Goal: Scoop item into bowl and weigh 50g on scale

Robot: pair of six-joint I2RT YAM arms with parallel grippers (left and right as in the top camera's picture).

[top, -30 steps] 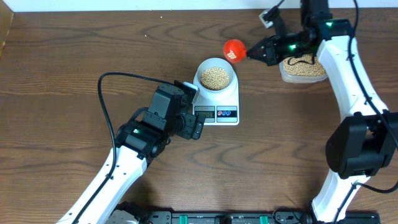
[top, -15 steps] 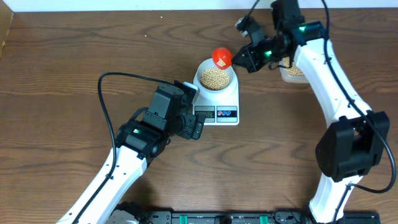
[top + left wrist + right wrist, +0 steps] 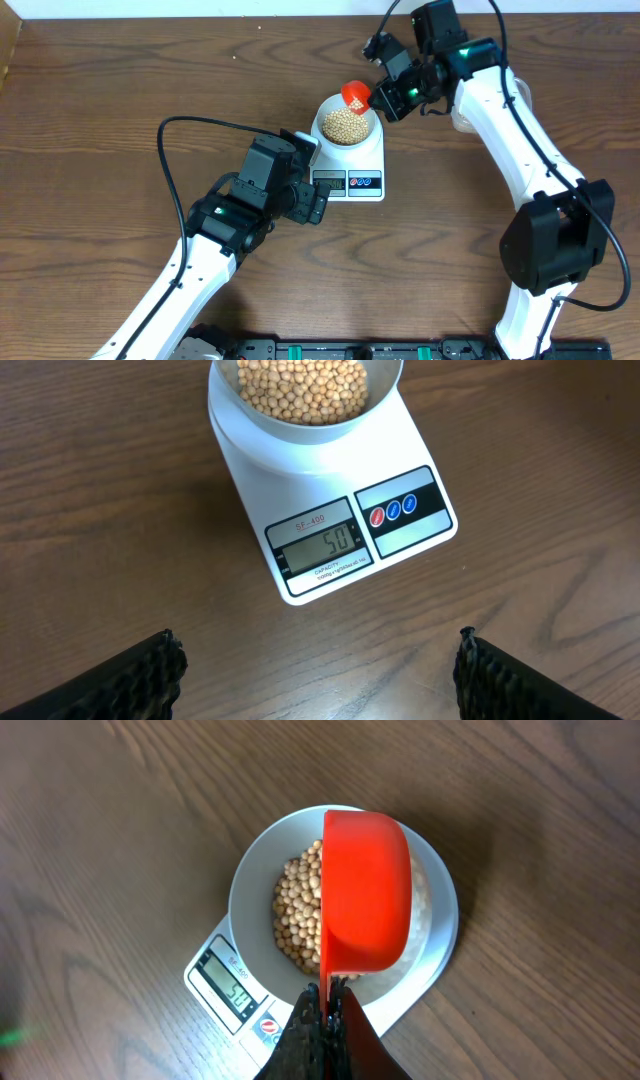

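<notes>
While the right gripper (image 3: pixel 325 998) clamps its jaws tight on the thin handle of a bright red plastic scoop (image 3: pixel 365 890), the scoop's rounded head hangs over the small round pale blue-white bowl (image 3: pixel 252 885), covering the right part of its opening in the right wrist view; from overhead the head sits at the bowl's far rim, tipped toward the inside, and whether it touches the rim cannot be told. The bowl stands on the back part of the flat white rectangular digital scale (image 3: pixel 310 490), and the small round tan-yellow beans (image 3: pixel 300 388) lie heaped inside it, filling most of the hollow below the thick rim; no bean shows on the brown wooden table (image 3: pixel 100 120) around the scale. On the scale's front edge the small grey display (image 3: pixel 322 546) shows 50 – plain to read in the left wrist view – with the round red and blue buttons (image 3: pixel 393 511) just beside it on a dark strip. The left gripper (image 3: pixel 315 670) hovers near the scale's front edge with its two black fingers spread wide, one at each lower corner of its own view, holding nothing and touching nothing; its arm reaches in from the near left of the table, its black cable looping beside it.
</notes>
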